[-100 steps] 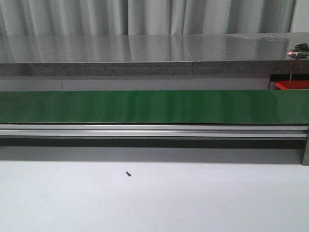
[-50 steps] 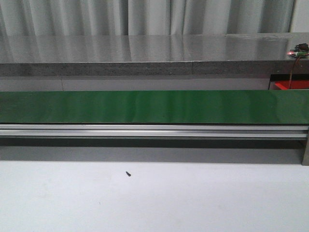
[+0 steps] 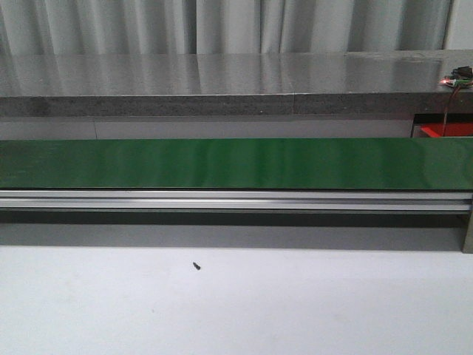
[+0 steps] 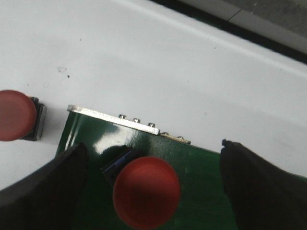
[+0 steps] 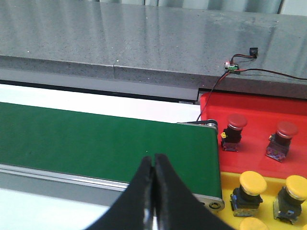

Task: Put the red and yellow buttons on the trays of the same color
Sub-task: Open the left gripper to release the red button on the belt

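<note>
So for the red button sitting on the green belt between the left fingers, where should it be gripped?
Probably on the dark square body under the cap, coming straight down: the left gripper is open and already straddles the red button. Its domed cap is rounded, likely slippery; the body beneath has flat sides.

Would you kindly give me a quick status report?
Left gripper open over red button on belt end. Right gripper shut, empty. Red tray holds two red buttons. Nothing obstructing.
</note>
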Controlling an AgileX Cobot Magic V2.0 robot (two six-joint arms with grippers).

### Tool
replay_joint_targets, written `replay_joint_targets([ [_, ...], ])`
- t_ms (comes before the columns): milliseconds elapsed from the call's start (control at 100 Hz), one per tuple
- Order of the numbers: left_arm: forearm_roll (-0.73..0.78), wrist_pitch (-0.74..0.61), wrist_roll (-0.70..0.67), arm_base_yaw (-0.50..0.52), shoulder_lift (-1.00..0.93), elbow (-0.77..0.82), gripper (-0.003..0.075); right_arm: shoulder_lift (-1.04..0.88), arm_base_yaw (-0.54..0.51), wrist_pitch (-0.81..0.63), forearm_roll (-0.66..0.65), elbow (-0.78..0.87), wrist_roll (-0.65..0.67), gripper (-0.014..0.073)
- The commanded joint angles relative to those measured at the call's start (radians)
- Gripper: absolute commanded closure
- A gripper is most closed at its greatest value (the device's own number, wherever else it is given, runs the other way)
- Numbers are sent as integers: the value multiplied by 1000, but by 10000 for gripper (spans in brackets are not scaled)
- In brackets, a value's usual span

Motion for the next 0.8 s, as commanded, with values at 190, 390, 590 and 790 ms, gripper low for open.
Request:
replay_joint_targets([
  [190,-38,-63,-22,38,-102,-57,153,10,0,-80,5,-25,-3,662],
  [390,29,-76,-90,84,-92,-57,153,10,0,-80,5,-25,-3,662],
  [590,156,-67,-146,86,-45,-57,153,10,0,-78,5,-25,-3,662],
  [790,174,-104,-212,86,1,-57,153,10,0,-74,5,-25,-3,662],
])
